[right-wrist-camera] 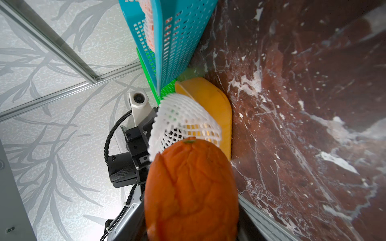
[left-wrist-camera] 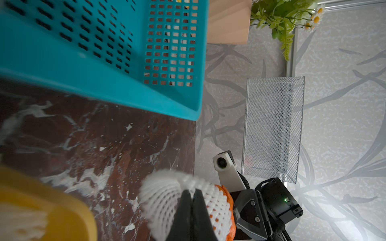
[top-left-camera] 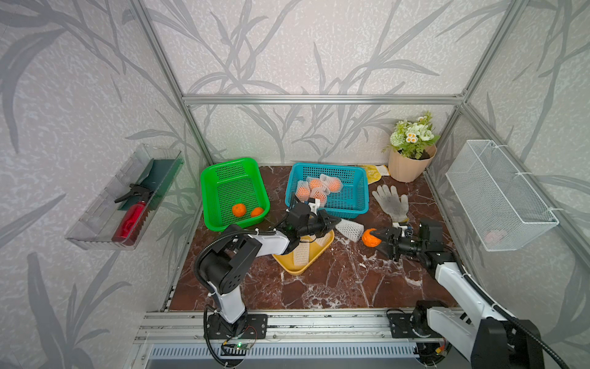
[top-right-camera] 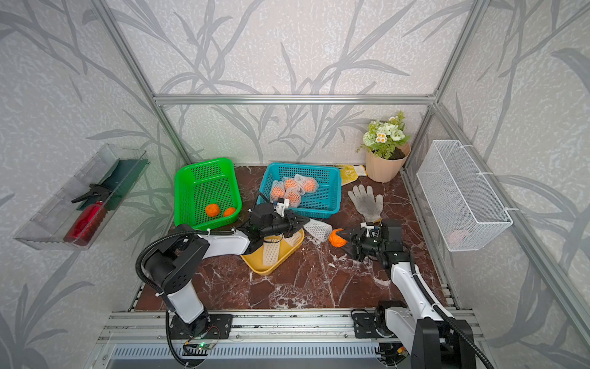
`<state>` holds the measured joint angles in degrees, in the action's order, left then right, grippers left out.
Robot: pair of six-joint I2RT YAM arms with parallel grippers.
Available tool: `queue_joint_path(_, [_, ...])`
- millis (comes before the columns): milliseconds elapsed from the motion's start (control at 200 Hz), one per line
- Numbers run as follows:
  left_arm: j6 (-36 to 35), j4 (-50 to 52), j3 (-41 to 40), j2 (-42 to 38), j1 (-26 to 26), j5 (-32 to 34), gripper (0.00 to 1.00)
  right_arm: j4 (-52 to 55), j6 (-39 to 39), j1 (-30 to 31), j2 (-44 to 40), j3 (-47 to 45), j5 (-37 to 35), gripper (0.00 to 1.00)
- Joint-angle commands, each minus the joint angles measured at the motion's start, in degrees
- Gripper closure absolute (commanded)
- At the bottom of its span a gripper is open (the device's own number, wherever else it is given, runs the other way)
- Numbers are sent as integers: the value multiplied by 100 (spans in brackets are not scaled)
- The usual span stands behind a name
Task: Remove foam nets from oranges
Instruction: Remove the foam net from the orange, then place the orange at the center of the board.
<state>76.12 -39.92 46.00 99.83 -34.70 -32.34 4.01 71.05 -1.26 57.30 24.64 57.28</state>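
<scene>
The foam net (top-left-camera: 350, 228) hangs just beside the bare orange (top-left-camera: 369, 238) above the red-brown marbled table (top-left-camera: 335, 281), its far end pinched in the left pincer (top-left-camera: 338, 221); the right pincer (top-left-camera: 377, 239) clasps the orange; leaf-patterned walls (top-left-camera: 319, 48) surround.

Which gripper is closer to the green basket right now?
Left. The left gripper, shut on a foam net, is a short way from the green basket, over the yellow tray; the right gripper, holding an orange, is farther off beyond the net.
</scene>
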Motion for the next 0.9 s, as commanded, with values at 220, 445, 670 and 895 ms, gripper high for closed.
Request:
queue_joint_path(220, [-695, 1031, 318, -532, 238, -377, 100, 465, -398, -33, 35, 83, -46, 56])
queue_joint_path(445, [-1911, 3022, 696, -1215, 319, -203, 100, 1573, -1559, -33, 563, 196, -746, 55])
queue_joint_path(670, [-3176, 5411, 1279, -1841, 332, 321, 100, 2280, -2415, -28, 930, 472, -1483, 38])
queue_joint_path(895, [-3929, 6708, 1186, -2317, 483, 1050, 100, 2822, -2981, -29, 1034, 800, -1828, 13])
